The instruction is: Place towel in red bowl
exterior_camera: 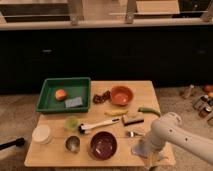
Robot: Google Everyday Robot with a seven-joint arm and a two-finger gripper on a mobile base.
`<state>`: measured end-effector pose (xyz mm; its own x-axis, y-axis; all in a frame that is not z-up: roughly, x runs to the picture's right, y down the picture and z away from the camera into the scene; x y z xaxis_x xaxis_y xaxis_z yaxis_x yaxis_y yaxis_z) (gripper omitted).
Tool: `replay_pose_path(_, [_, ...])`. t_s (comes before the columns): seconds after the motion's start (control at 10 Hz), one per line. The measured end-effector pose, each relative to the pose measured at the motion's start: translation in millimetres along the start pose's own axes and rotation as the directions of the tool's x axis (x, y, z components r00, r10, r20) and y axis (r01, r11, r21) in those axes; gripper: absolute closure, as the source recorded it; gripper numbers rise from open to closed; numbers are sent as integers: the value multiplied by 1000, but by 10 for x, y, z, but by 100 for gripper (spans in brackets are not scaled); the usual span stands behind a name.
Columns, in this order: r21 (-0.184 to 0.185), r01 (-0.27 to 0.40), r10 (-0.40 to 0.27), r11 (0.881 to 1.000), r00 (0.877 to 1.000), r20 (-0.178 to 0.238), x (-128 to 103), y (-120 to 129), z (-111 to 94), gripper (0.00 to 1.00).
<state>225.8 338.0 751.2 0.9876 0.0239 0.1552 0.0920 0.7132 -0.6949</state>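
Observation:
The towel (138, 149) is a pale grey-blue cloth lying flat near the table's front right edge. My gripper (149, 156) hangs at the end of the white arm (167, 129), pointing down at the towel's right side; its jaws stand open and hold nothing. The red bowl (103, 145), dark red and empty, sits just left of the towel at the table's front.
An orange bowl (121, 95) stands at the back. The green tray (47, 95) at the back left holds an orange fruit and a grey-blue pad (73, 102). A white-handled brush (100, 125), green cup (71, 122), metal cup (72, 144), white bowl (41, 134), banana (116, 113) and brown block (133, 119) crowd the middle.

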Motion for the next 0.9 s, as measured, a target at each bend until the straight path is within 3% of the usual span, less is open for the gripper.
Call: replay_pose_path(0.9, [-12, -28, 27, 1000, 1000, -14, 56, -1, 52, 20])
